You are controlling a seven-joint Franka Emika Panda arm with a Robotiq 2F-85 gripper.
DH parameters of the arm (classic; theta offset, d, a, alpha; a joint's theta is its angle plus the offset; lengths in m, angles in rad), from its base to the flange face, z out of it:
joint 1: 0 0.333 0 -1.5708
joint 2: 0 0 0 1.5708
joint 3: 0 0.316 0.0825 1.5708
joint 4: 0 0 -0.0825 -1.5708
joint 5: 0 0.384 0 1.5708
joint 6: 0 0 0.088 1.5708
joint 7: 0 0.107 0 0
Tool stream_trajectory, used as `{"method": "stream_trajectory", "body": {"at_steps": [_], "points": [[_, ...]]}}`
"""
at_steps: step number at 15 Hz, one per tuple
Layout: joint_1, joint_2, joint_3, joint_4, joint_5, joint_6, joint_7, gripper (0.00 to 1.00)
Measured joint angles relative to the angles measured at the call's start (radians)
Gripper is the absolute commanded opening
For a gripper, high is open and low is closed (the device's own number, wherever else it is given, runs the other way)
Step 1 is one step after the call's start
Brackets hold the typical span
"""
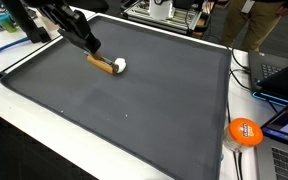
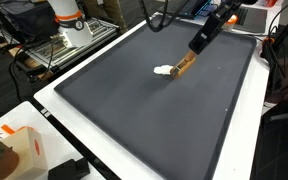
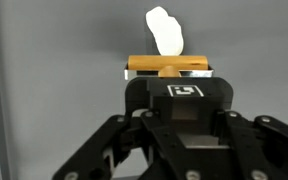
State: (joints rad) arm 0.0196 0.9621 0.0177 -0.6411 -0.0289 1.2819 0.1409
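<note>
Toward the far side of the dark mat point(image 1: 134, 120), a small wooden roller point(image 1: 103, 64) with a white lump beside it is held at the surface or somewhere above it, I cannot tell which. Its handle is in the gripper point(image 1: 88, 50), whose fingers are closed on the wood. It looks light and stiff along the wood, with the white lump beside it probably softer and easily squashed, so the handle is the place to hold it, firmly enough that it cannot pivot. Well apart from it, a jar with an orange lid point(image 1: 245, 131) rests on the white table point(image 1: 24, 120) beside the mat's near corner.
</note>
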Motion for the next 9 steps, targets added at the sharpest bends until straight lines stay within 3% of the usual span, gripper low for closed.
{"method": "stream_trajectory", "body": {"at_steps": [9], "points": [[0.007, 0.044, 0.003, 0.002, 0.0, -0.002, -0.011, 0.22]]}}
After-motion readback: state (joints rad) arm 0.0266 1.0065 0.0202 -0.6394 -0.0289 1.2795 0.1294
